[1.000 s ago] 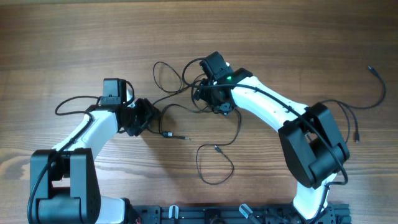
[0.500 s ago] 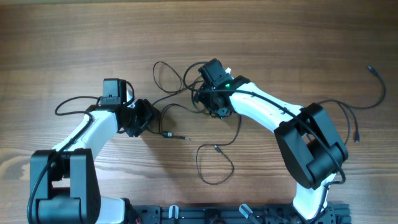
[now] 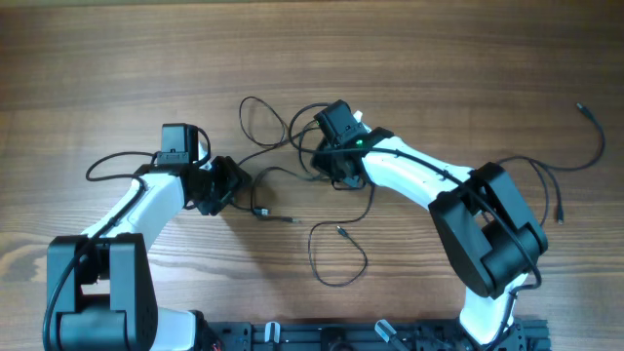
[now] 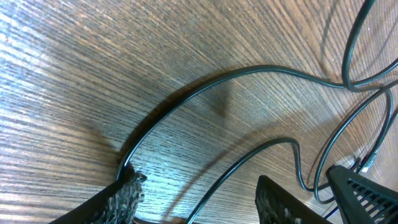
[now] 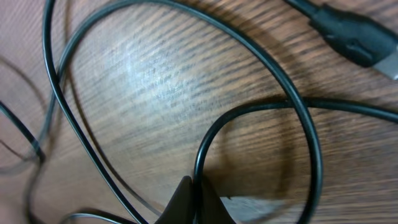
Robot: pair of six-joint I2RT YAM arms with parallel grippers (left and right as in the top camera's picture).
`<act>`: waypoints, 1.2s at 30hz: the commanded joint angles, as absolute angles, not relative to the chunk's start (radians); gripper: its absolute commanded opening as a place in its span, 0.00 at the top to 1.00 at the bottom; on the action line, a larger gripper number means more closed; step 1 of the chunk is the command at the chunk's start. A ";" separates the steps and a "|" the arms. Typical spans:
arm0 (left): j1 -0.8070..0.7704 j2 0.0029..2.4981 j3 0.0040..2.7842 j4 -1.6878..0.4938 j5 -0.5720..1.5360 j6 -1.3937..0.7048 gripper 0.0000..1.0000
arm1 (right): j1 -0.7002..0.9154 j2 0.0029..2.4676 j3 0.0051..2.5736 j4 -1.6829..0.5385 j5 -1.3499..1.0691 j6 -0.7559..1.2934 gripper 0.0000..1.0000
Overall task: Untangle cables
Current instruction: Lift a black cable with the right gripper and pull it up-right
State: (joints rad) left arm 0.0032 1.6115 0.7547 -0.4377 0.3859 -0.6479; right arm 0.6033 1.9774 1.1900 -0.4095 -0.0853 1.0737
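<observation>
At desk centre, overhead view: cables, thin black cord, loosely looped and crossing, one loop trailing toward the near edge, a further cord lying by the right edge. Left gripper low on the wooden desk, just left of the tangle; right gripper set into the tangle's right side. Left wrist view: fingers spread wide, nothing clamped, one strand arcing up to the left fingertip and a second passing between the pair. Right wrist view: fingertips meet in a single dark wedge with a strand running into it, so judged clenched on that cable (the contact itself sits at the frame's bottom edge); a plug lies at the upper right. Handling note: draw the pinched strand slowly toward the right edge, low over the wood, with the left pinning its side, and stop if the surrounding loop cinches.
</observation>
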 commanded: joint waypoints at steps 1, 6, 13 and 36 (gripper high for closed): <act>0.010 1.616 0.746 -0.454 0.346 -0.631 0.37 | 0.598 1.982 1.224 -0.585 0.016 0.776 0.96; 0.010 1.616 0.746 -0.455 0.346 -0.632 0.37 | 0.561 1.824 1.464 -0.859 0.186 0.441 0.96; 0.010 1.616 0.746 -0.459 0.346 -0.632 0.37 | 0.550 1.550 1.723 -0.815 0.144 0.332 0.96; 0.010 1.616 0.746 -0.462 0.347 -0.632 0.37 | 0.548 1.466 1.723 -0.736 0.196 0.265 0.96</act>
State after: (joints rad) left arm 0.0032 1.6100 0.7559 -0.4496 0.3859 -0.6476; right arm 0.5507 1.4555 1.7191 -0.7570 -0.1081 0.2096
